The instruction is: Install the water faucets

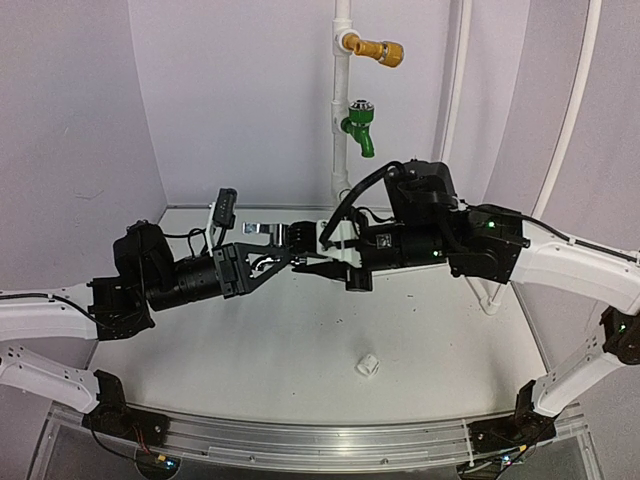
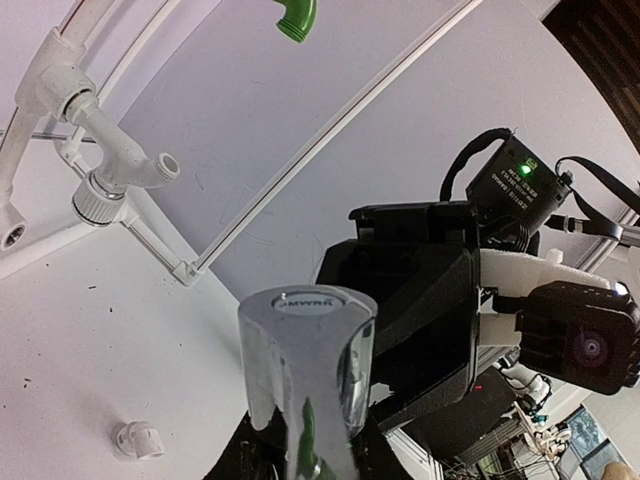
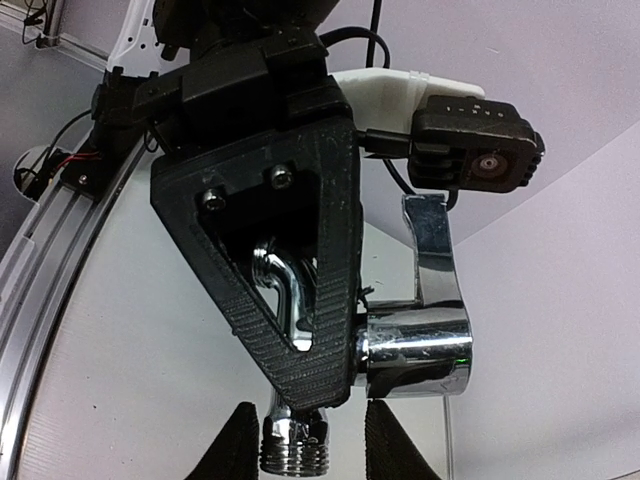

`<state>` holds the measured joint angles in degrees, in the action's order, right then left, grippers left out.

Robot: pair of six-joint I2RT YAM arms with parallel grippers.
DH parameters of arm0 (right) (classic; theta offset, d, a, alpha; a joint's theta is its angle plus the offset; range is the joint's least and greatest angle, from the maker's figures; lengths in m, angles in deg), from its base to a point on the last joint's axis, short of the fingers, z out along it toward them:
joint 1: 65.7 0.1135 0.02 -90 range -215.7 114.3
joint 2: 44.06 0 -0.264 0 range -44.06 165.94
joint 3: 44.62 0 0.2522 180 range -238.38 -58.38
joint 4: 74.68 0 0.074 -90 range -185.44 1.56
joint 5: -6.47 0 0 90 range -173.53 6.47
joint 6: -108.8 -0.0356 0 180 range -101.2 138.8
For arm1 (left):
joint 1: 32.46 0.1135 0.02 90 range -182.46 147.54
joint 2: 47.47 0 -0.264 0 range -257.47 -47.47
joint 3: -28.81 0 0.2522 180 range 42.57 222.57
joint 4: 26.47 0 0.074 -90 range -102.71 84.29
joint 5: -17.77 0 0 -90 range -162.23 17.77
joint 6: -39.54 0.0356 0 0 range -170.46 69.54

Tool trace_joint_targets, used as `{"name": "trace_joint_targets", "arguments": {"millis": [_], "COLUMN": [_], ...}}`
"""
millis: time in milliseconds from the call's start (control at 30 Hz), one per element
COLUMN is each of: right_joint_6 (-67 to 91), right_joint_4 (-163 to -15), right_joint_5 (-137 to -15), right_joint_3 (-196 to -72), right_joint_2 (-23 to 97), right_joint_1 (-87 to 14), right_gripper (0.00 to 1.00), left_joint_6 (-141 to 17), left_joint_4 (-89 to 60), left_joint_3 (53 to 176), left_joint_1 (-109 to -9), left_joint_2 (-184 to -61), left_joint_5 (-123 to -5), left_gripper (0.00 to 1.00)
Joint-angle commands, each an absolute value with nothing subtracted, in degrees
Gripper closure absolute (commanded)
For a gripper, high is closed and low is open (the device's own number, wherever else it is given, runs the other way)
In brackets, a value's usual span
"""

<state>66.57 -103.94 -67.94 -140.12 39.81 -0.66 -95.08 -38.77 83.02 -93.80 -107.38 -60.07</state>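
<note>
Pinching the silver tap (image 3: 415, 350) in the left tool (image 2: 305, 458), mid-air left of the white pipe (image 1: 339, 90). Straddling its threaded end with the right tool (image 3: 318, 452), spread. Could drop it if released before clamping. Could knock the white fitting (image 1: 368, 364), loose on the worktop (image 1: 200, 360) before the pipe.

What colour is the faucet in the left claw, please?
Shiny silver faucet, best in right wrist view.
</note>
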Motion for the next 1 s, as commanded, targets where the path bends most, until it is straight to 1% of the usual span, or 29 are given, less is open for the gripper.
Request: {"name": "trace_joint_targets", "arguments": {"millis": [0, 167, 200, 233, 300, 433, 633, 733, 967], "right_joint_6": [66.09, 66.57, 66.86, 67.23, 67.77, 68.93, 72.38, 72.71, 73.71], "right_joint_4": [-101.79, -101.84, -101.83, -101.84, -101.82, -101.88, -102.61, -102.89, -102.94], "right_joint_5": [-69.03, -69.92, -70.06, -70.12, -69.94, -69.45, -66.92, -66.45, -66.11], "right_joint_3": [-141.30, -140.70, -140.47, -140.24, -139.74, -138.86, -137.15, -137.00, -137.48], "right_joint_2": [40.07, 39.61, 39.43, 39.18, 38.71, 37.69, 35.95, 35.75, 35.79], "right_joint_1": [-0.22, -0.18, -0.19, -0.21, -0.22, -0.22, -0.20, -0.22, -0.19], "right_gripper": [0.77, 0.98, 1.00, 1.00, 1.00, 1.00, 1.00, 1.00, 1.00], "left_joint_6": [-94.84, -94.54, -94.47, -94.41, -94.24, -93.82, -92.41, -92.09, -91.98], "left_joint_4": [-43.40, -42.98, -42.74, -42.52, -41.69, -40.22, -36.96, -35.32, -33.62], "left_joint_3": [83.50, 83.33, 83.37, 83.42, 83.51, 83.38, 84.40, 85.10, 86.93], "left_joint_1": [-93.72, -93.71, -93.71, -93.72, -93.72, -93.71, -93.67, -93.72, -93.72], "left_joint_2": [-106.95, -106.64, -106.54, -106.40, -106.12, -105.06, -104.14, -104.28, -106.49], "left_joint_5": [-59.83, -60.34, -60.31, -60.24, -60.19, -60.10, -58.72, -57.17, -52.89], "left_gripper": [1.00, 1.00, 1.00, 1.00, 0.95, 0.79, 0.70, 0.68, 0.70]}}
